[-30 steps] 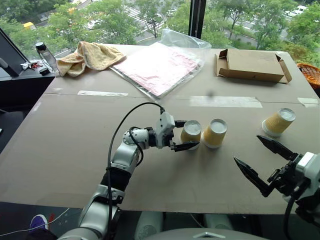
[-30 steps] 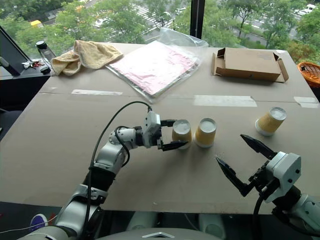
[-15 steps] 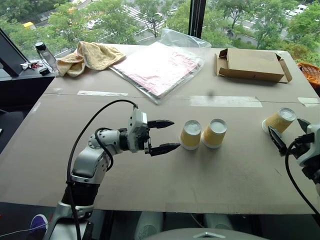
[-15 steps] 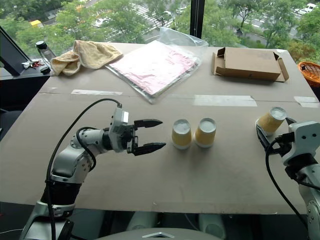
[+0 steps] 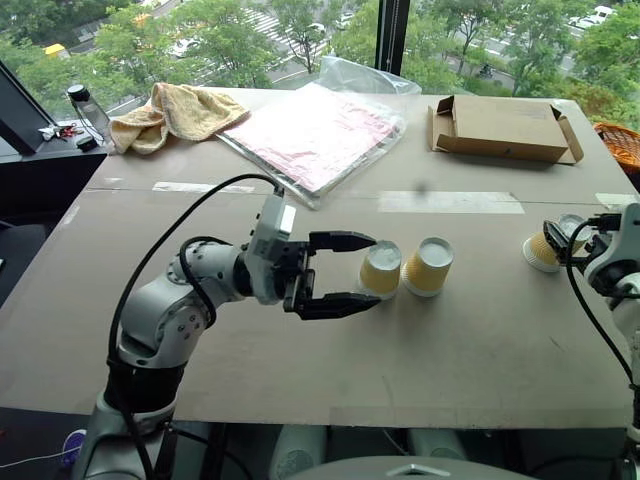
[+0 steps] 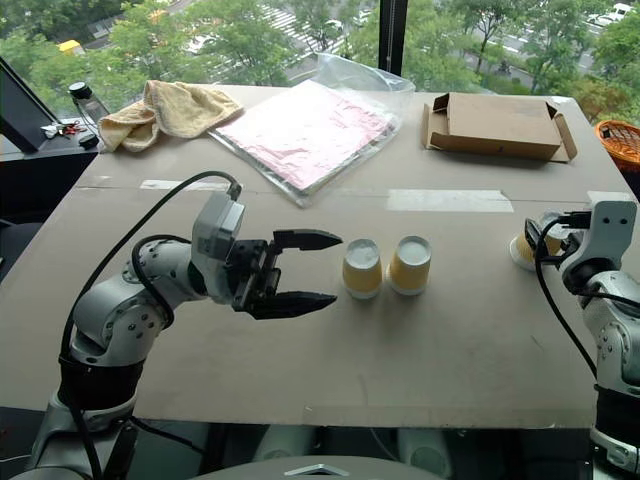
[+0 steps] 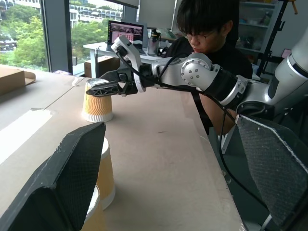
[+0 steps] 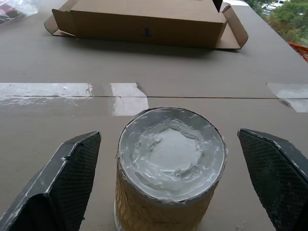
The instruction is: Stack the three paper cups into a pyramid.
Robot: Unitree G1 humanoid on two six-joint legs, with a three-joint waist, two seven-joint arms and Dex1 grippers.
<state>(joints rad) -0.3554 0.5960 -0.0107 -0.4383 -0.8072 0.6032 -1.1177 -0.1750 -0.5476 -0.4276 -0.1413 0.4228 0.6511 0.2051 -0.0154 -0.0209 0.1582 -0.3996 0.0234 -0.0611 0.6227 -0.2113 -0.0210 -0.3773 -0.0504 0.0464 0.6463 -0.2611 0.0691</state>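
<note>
Two paper cups [image 6: 362, 268] [image 6: 410, 265] stand upside down side by side at the middle of the brown table [image 6: 420, 350]. My left gripper [image 6: 338, 268] hangs open above the table just left of them, pointing at them with nothing between its fingers. The third paper cup [image 8: 171, 168], also upside down, stands apart at the table's right [image 5: 543, 250]. My right gripper [image 8: 168, 135] is at that cup, one finger on each side with a gap to each, and the left wrist view shows its fingers [image 7: 103, 87] level with the cup's top.
An open cardboard box [image 5: 500, 130], a plastic bag with a pink sheet [image 5: 315, 130] and a yellow towel [image 5: 175, 110] lie along the far side. A bottle [image 5: 85, 105] stands far left and an orange basket [image 5: 622, 145] at the right edge. A person [image 7: 211, 33] sits beyond the table's right side.
My left gripper let go of the left middle cup, drew back and rose, still open. My right arm swung forward and right to the third cup, its fingers now narrower around it.
</note>
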